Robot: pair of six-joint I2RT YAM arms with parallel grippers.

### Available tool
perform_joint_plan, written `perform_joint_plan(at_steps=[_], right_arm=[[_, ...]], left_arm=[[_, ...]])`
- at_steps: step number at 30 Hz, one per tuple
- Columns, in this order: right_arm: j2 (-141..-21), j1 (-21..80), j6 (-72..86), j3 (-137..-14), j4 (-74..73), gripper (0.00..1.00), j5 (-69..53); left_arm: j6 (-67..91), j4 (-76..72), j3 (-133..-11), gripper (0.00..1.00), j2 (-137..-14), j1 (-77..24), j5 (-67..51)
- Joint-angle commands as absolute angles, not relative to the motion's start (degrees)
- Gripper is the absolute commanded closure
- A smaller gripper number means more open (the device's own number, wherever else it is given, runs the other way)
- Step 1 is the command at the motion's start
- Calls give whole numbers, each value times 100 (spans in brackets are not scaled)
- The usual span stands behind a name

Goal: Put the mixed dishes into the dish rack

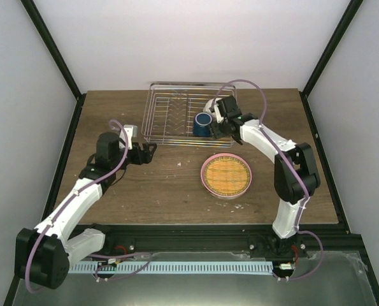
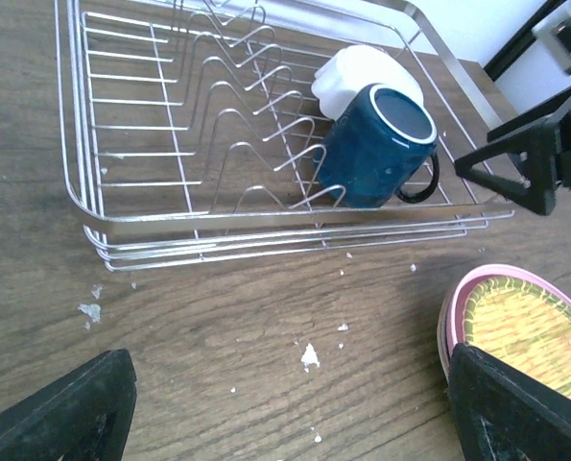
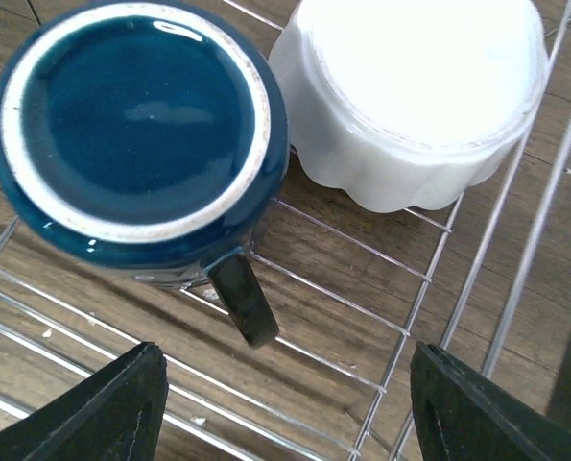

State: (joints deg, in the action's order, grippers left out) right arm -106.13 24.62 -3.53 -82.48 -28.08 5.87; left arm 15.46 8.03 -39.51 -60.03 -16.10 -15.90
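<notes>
The dish rack [image 1: 170,111] stands at the back of the table, a silver wire frame with prongs. Inside its right end a dark blue mug [image 1: 202,124] sits upside down, handle [image 3: 242,298] to the right, beside an overturned white scalloped bowl [image 3: 415,96]. My right gripper [image 3: 285,403] hovers open just over the mug's handle, touching nothing. A pink plate [image 1: 226,175] with a yellow-lime ribbed plate [image 1: 227,174] stacked in it lies on the wood in front of the rack. My left gripper [image 1: 150,152] is open and empty, well above the table left of the plates.
White crumbs [image 2: 309,355] speckle the wooden tabletop [image 1: 144,191] in front of the rack [image 2: 170,125]. The rack's left half holds only bare prongs. Dark frame posts and white walls close in the back and sides.
</notes>
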Motion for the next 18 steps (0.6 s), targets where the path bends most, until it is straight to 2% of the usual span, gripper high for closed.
perform_joint_plan(at_steps=[1, 4, 10, 18], right_arm=[[-10075, 2472, -118, -8133, -2976, 30, 655], [-9722, 2479, 89, -8053, -2995, 30, 814], [-9242, 2421, 717, -7895, -3181, 22, 1317], [-8605, 1664, 1309, -7190, -3065, 22, 862]], left_arm=[[1670, 561, -3771, 10, -6091, -1680, -1776], [1711, 499, -3756, 10, -6188, -1988, -1529], [2047, 69, -3815, 10, -6783, -2781, -1200], [2262, -239, -4323, 10, -7871, -3887, -709]])
